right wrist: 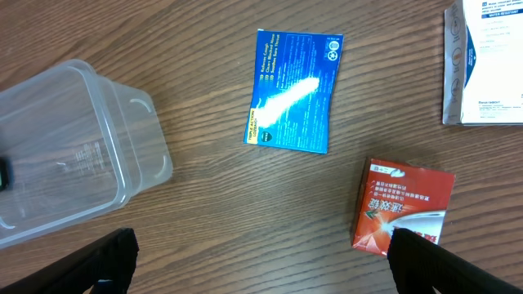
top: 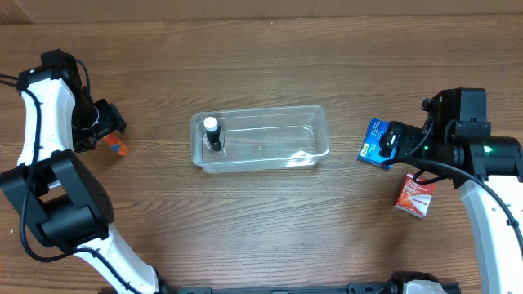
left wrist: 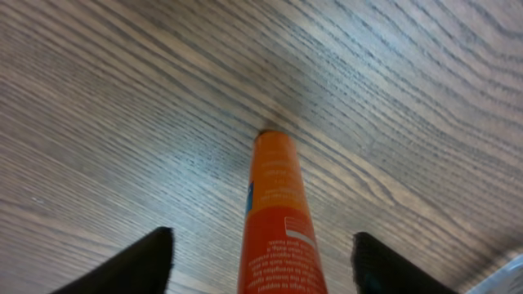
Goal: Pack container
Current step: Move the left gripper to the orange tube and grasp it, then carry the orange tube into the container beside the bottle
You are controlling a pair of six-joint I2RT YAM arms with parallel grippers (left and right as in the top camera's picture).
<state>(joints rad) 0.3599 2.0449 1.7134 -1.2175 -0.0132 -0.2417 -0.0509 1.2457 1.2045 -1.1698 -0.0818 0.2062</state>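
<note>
Container (top: pixel 270 143) mid-desk (top: pixel 261 212), small white-capped black bottle (top: pixel 212 133) inside at left end. Left claw (left wrist: pixel 263 265) spread wide, straddling orange tube (left wrist: pixel 276 204) standing on wood, fingers clear of it. Right claw (right wrist: pixel 261 269) spread, holding nothing, above blue box (right wrist: pixel 294 90), red box (right wrist: pixel 400 204), white box (right wrist: pixel 486 61), all right of container.

White arms (top: pixel 34 122) carry black joints, black cables and dark jaws.
</note>
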